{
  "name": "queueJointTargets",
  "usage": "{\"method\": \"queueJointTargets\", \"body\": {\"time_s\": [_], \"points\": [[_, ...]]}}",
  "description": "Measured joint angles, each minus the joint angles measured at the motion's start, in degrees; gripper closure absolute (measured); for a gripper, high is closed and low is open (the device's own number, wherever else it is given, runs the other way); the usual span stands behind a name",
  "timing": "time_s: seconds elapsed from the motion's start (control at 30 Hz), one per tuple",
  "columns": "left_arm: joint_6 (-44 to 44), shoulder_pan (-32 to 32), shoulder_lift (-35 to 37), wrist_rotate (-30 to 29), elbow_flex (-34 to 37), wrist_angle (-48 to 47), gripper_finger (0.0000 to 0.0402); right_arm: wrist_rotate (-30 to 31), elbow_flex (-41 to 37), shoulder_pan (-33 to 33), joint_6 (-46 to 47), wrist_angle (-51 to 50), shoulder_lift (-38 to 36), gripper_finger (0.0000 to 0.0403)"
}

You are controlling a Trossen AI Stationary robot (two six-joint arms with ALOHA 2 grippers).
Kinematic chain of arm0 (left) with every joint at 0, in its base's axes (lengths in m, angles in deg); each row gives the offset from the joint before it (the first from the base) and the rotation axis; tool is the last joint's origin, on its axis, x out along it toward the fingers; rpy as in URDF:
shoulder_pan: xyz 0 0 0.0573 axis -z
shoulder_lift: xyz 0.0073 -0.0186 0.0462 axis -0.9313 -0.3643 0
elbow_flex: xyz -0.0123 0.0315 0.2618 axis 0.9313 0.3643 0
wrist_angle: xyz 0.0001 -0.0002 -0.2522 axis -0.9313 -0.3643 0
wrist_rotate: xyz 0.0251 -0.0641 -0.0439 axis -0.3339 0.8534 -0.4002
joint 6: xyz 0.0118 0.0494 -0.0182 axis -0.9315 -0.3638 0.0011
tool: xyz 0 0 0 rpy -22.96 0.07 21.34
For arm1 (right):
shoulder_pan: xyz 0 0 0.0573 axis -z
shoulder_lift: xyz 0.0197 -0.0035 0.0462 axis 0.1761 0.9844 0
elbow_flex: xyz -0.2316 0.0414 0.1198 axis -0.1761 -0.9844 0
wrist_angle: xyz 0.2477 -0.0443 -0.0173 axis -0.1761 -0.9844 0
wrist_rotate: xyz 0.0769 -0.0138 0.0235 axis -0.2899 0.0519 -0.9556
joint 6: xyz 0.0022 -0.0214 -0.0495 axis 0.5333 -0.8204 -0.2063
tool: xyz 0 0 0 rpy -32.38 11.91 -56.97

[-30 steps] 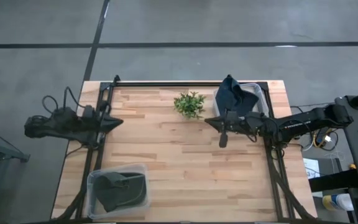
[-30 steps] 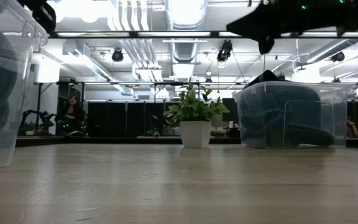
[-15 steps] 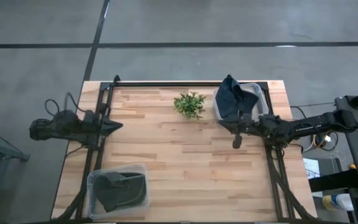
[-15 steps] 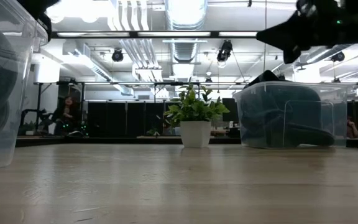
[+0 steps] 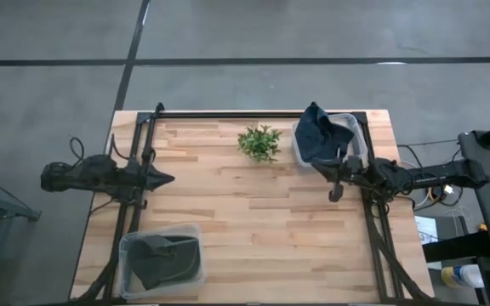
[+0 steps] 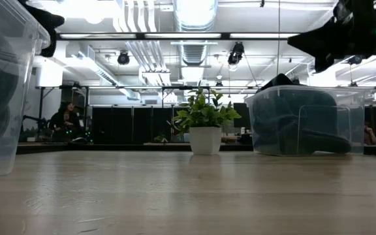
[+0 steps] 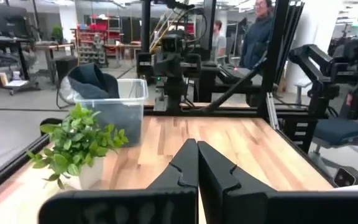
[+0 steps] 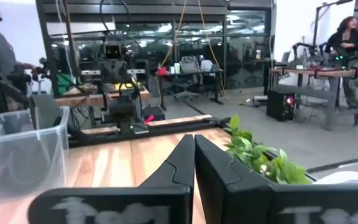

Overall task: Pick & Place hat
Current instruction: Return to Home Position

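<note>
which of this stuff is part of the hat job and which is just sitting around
Part of the job:
- blue cap, in the top bin
- black cap, in the bottom bin
- left gripper and right gripper, both shut and empty

Just lying about:
- potted plant

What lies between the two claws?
In the high view, only bare table top separates the left claw and the right claw; the potted plant stands off that line.
</note>
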Motion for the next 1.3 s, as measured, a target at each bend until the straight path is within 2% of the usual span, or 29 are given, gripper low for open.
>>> {"method": "queueJointTargets", "body": {"time_s": [0.37, 0.67, 0.93, 1.13, 1.3], "points": [[1.8, 0.0, 0.0, 1.0, 7.7, 6.8, 0.0401, 0.2, -4.4, 0.0, -0.6, -2.8, -4.1, 0.0394], [2.5, 0.0, 0.1, 2.3, 16.5, 20.1, 0.0401, 0.1, -4.4, 0.0, -1.8, -9.1, -4.0, 0.0394], [0.4, 0.0, 0.0, 2.2, 17.0, 18.7, 0.0401, 0.2, -4.3, 0.0, -2.3, -9.5, -4.0, 0.0394], [5.2, 0.0, 0.0, 2.1, 17.0, 18.5, 0.0401, 0.2, -4.3, 0.0, -2.3, -9.6, -4.0, 0.0394], [5.9, 0.0, 0.0, 2.1, 17.0, 18.3, 0.0401, 0.2, -4.3, 0.0, -2.3, -9.6, -4.0, 0.0394]]}}
